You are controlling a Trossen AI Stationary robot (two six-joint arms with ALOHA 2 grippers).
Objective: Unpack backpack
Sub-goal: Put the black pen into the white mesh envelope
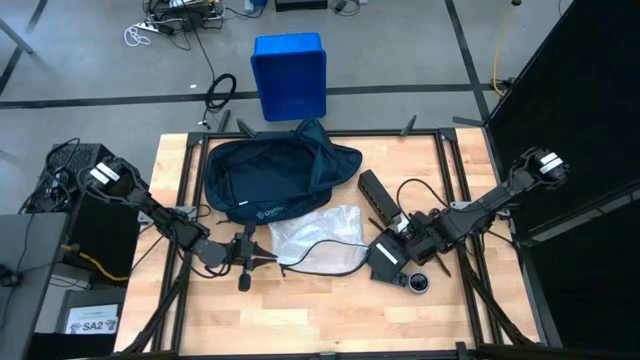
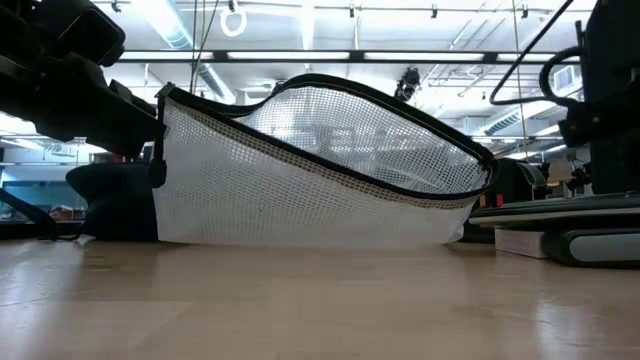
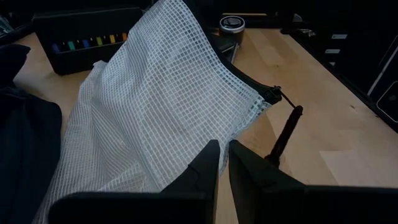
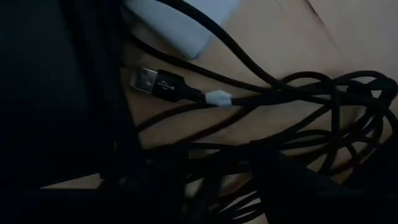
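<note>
Resting at eight o'clock, the left gripper (image 1: 262, 256) pinches the white mesh pouch (image 1: 318, 236) by its dark edge. At eleven lies the navy backpack (image 1: 275, 177), near the wooden table's (image 1: 320, 320) far rim. At four, the right gripper (image 1: 428, 228) hovers over tangled black cable (image 4: 273, 118); its fingers are partly open, though whether they're moving can't be judged.

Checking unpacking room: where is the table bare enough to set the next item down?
Bare wood spans the near edge of the table, below the mesh pouch and both claws. The far right corner beyond the marker case is free too. Crowded: the middle, with the backpack, pouch, cable and round tin.
</note>
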